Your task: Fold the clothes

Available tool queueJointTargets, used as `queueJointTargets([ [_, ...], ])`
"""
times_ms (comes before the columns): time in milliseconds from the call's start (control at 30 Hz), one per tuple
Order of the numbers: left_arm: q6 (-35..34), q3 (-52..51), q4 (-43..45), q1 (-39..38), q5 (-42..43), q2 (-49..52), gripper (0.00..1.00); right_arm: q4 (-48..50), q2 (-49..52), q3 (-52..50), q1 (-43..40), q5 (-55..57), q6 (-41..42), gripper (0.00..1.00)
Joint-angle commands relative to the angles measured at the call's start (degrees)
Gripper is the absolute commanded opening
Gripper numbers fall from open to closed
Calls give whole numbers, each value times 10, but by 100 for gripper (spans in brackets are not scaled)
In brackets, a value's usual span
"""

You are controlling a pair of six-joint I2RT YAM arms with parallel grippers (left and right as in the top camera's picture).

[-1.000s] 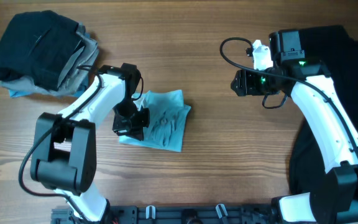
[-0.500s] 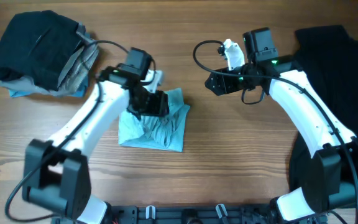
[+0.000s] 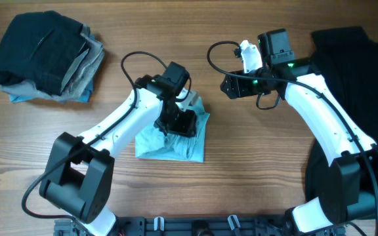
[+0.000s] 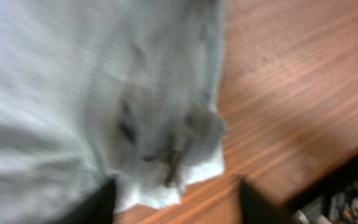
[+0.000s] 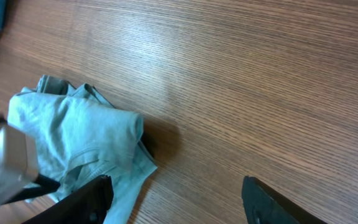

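Wooden table (image 3: 241, 170) fills pretty much the whole overhead shot. A big black shirt (image 3: 373, 65) is spread down the right edge, partly under the right arm. Upper left corner has a pile (image 3: 44, 56) of folded stuff: black on top, grey under it, a bit of blue poking out at the bottom.

The tee (image 3: 176, 147), pale blue, sits just left of frame center as a small rumpled bundle, roughly squared off but not flat. In the right wrist view it's at lower left (image 5: 79, 134), with one flap bulging up over the rest.

The left gripper (image 3: 178, 123) is right on top of the tee's upper part. Its wrist view is blurry, but the two fingers (image 4: 101, 202) are spread wide, a wrinkled corner of the tee (image 4: 166, 155) lying between them, not pinched.

The right gripper (image 3: 227, 86) hangs over bare wood up and to the right of the tee, near but apart. Its fingers (image 5: 89, 199) are spread too, nothing between them.
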Motion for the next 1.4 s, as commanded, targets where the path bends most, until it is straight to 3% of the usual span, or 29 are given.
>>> queueJointTargets([
  [0,-2,9,-26,2,12,-11,82,0,2,5,-2,11,8,73],
  [33,-18,9,-45,11,-15,-11,94,0,2,5,-2,11,8,73],
  [67,-43,9,-67,30,-22,-12,98,0,2,5,-2,13,6,74],
  [133,-40,9,-83,66,29,-26,98,-2,2,5,-2,22,6,74],
  [300,-38,5,-68,124,35,-41,100,-5,2,5,-2,21,7,75],
  [333,-8,3,-64,124,28,-41,82,-5,2,5,-2,22,6,75],
  [367,-10,3,-73,127,17,-41,23,-8,2,5,-2,22,6,75],
  [400,-19,3,-84,131,15,-41,4,-11,2,5,-2,23,6,75],
  [533,-155,-62,-56,125,-130,-39,4,-11,2,5,-2,23,7,76],
  [667,-285,-195,70,137,-136,-21,4,-8,2,5,-2,23,9,76],
  [867,-248,-202,318,146,-141,-5,4,0,2,5,-1,23,9,76],
  [967,-202,-148,385,150,-147,-5,14,0,2,5,-1,23,10,76],
  [1067,-200,-47,296,179,-136,-5,18,-1,2,5,-1,23,11,76],
  [1167,-199,23,132,204,-2,-6,66,-9,2,5,-1,23,10,76],
  [1200,-197,23,87,205,29,-6,86,-11,2,5,-1,23,10,76],
  [1233,-178,20,39,203,34,-5,94,-11,2,5,-1,23,10,76],
  [1300,-163,-12,8,190,35,-5,100,-11,2,5,-1,23,10,76],
  [1367,-173,-73,67,176,80,-5,100,-11,2,5,-1,23,9,76],
])
